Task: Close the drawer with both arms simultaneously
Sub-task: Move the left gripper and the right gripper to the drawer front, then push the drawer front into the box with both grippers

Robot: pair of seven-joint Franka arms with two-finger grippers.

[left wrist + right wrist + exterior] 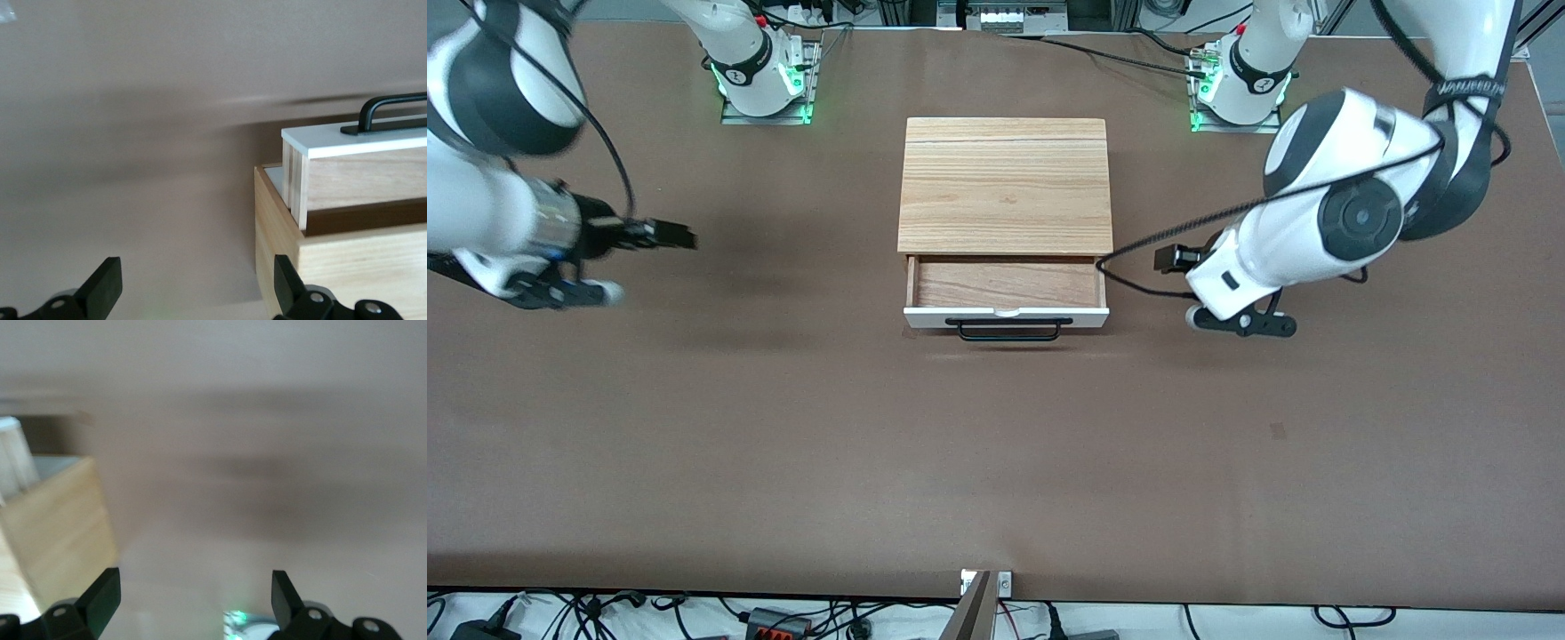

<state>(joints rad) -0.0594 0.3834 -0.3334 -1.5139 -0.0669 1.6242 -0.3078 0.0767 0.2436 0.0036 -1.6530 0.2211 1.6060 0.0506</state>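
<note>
Left tool (193, 293) and right tool (193, 603) both spread wide beside the half-open drawer (1007, 293).

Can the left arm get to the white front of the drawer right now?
Probably yes. The left gripper is open beside the cabinet, and nothing lies between it and the drawer front, which sticks out.

High front camera faces us, bases at twelve o'clock; both close wrist cameras share the cabinet (1005, 185) corners

drawer (1007, 284) part open; arms (1325, 222) flanking cabinet (1005, 182)
</note>
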